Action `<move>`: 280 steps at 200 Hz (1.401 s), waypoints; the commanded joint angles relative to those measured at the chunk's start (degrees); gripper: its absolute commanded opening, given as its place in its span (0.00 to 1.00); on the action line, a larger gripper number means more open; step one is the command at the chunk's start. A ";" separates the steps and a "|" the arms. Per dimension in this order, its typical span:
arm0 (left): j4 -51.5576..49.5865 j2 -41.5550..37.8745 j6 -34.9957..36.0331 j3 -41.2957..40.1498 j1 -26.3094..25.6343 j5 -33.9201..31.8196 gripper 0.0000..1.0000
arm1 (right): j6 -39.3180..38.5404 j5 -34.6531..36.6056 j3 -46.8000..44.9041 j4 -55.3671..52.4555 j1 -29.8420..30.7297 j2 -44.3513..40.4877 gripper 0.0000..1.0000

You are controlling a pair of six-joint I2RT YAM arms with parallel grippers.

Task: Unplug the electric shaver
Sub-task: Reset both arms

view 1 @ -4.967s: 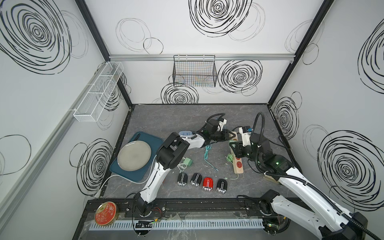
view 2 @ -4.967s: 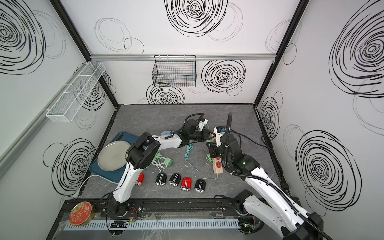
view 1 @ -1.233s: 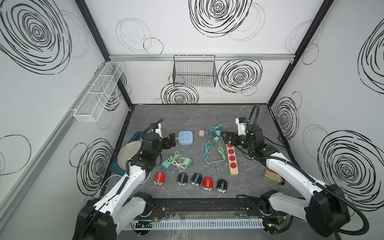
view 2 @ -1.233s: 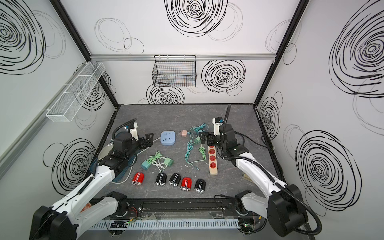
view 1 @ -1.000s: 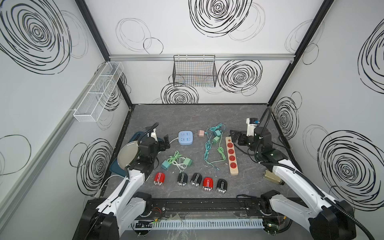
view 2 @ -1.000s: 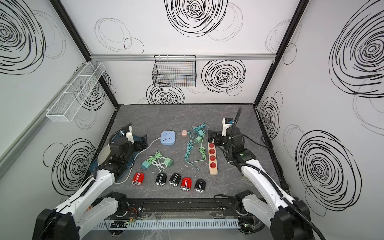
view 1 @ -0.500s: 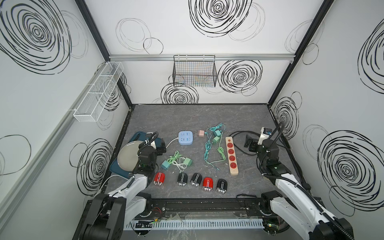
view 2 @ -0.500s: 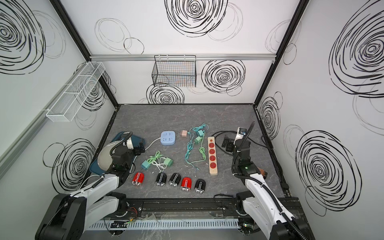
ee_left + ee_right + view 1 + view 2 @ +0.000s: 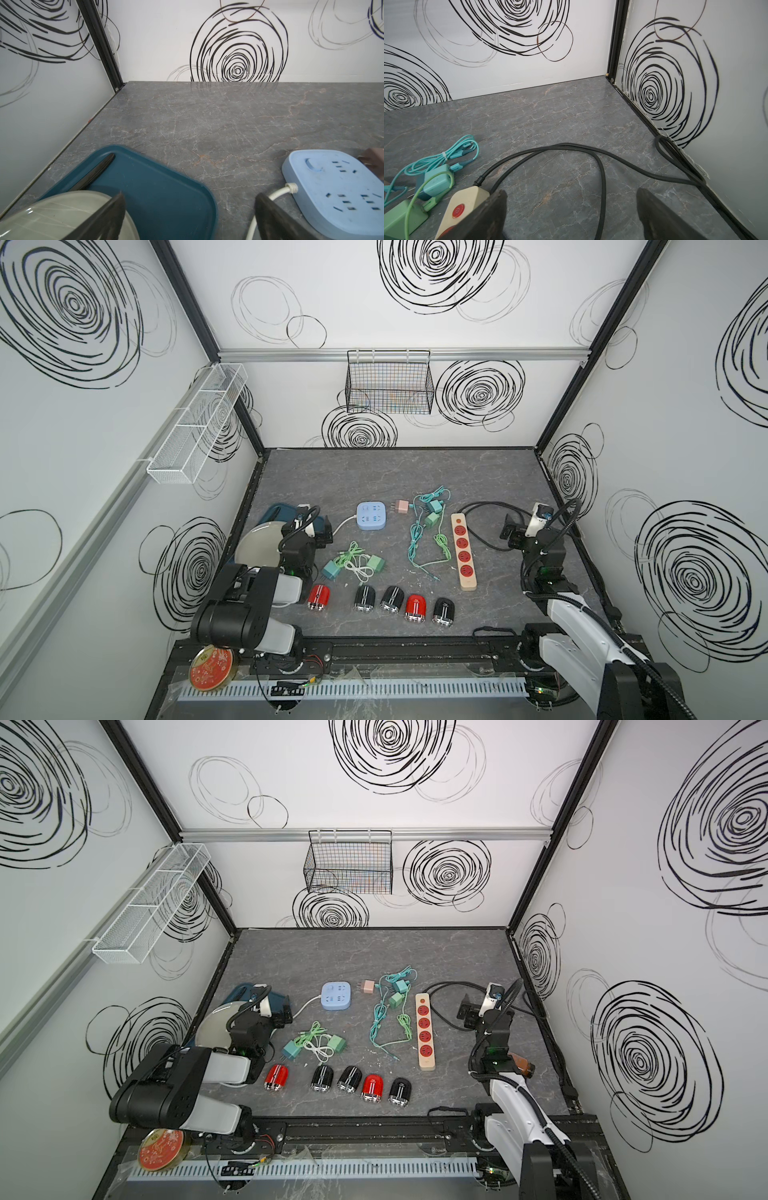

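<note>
Apparently done: no cord runs to any of the 5 shavers [image 9: 392, 599], which sit in a row at the front, well apart from the power strip [image 9: 464, 549], whose 4 sockets show empty. Each lies flat, long axis roughly front-to-back, silver head toward the front. Left gripper [image 9: 324, 531] and right gripper [image 9: 512, 533] are spread apart, empty, parked at the sides, likely to clear the view.

Boxed in by white walls [image 9: 332, 302] scrawled with black spirals. Floored in grey marbled stone [image 9: 395, 472]. At twelve o'clock, hung with a black wire basket [image 9: 388, 383]; at ten o'clock, with a white mesh shelf [image 9: 198, 423]. Evenly lit.
</note>
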 commanded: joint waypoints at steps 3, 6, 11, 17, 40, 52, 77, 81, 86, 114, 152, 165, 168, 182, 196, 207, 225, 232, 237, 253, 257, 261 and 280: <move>4.26 -0.45 0.36 1.68 1.32 3.13 0.99 | -2.14 -2.47 -1.17 9.20 -1.49 3.30 1.00; 4.79 -0.32 0.45 1.63 1.31 3.02 0.99 | -2.26 -2.61 -1.23 9.63 -1.56 3.73 1.00; 5.53 -0.06 0.30 1.38 1.35 3.22 0.99 | -2.63 -2.99 -1.36 10.43 -1.70 4.36 1.00; 5.25 -0.20 0.35 1.40 1.32 3.16 0.99 | -3.06 -3.23 -1.58 11.48 -1.80 5.06 1.00; 5.02 -0.44 0.43 1.33 1.23 2.98 0.99 | -3.24 -4.32 -2.05 15.09 -2.77 8.30 1.00; 4.94 -0.44 0.44 1.49 1.11 2.91 0.99 | -3.24 -4.71 -2.46 17.79 -3.20 10.46 1.00; 4.92 -0.44 0.40 1.46 1.14 2.77 0.99 | -2.42 -8.81 -1.80 20.79 -4.65 15.95 1.00; 4.93 -0.44 0.44 1.43 1.14 2.82 0.99 | -2.41 -10.48 -1.04 19.31 -4.84 16.14 1.00; 4.86 -0.44 0.49 1.50 1.09 2.82 0.99 | -2.64 -12.29 -0.62 19.78 -4.92 16.84 1.00; 4.91 -0.43 0.46 1.41 1.05 2.68 0.99 | -3.51 -15.62 -3.31 31.58 -4.04 23.73 1.00; 4.84 -0.44 0.46 1.50 1.05 2.73 0.99 | -4.81 -15.22 1.05 29.80 -2.84 30.15 1.00; 4.84 -0.44 0.48 1.50 1.05 2.73 0.99 | -3.29 -15.61 5.08 22.94 -3.87 31.41 1.00; 4.90 -0.44 0.50 1.46 1.05 2.73 0.99 | -2.91 -16.60 5.66 22.45 -4.49 31.89 1.00; 4.90 -0.44 0.54 1.44 1.03 2.69 0.99 | -2.56 -17.93 5.35 22.91 -5.54 31.76 1.00; 4.88 -0.44 0.49 1.46 1.05 2.69 0.99 | -2.59 -17.40 5.31 22.88 -5.27 31.65 1.00; 4.91 -0.44 0.51 1.45 1.05 2.72 0.99 | -2.67 -17.17 5.14 23.08 -5.12 31.56 1.00; 4.92 -0.40 0.45 1.46 1.06 2.68 0.99 | -2.75 -16.60 5.24 23.02 -4.90 31.58 1.00; 4.90 -0.44 0.45 1.42 1.05 2.73 0.99 | -2.76 -16.43 5.26 23.10 -4.75 31.61 1.00; 4.88 -0.44 0.45 1.41 1.05 2.73 0.99 | -2.76 -16.38 5.22 23.07 -4.74 31.58 1.00; 4.88 -0.44 0.45 1.47 1.05 2.73 0.99 | -2.76 -16.40 5.33 22.99 -4.80 31.70 1.00; 4.88 -0.44 0.45 1.43 1.05 2.73 0.99 | -2.76 -16.38 5.36 22.99 -4.75 31.73 1.00; 4.92 -0.44 0.47 1.41 1.05 2.73 0.99 | -2.76 -16.34 5.31 22.99 -4.75 31.68 1.00; 4.88 -0.44 0.49 1.42 1.05 2.69 0.99 | -2.67 -16.16 6.01 22.21 -4.65 32.23 1.00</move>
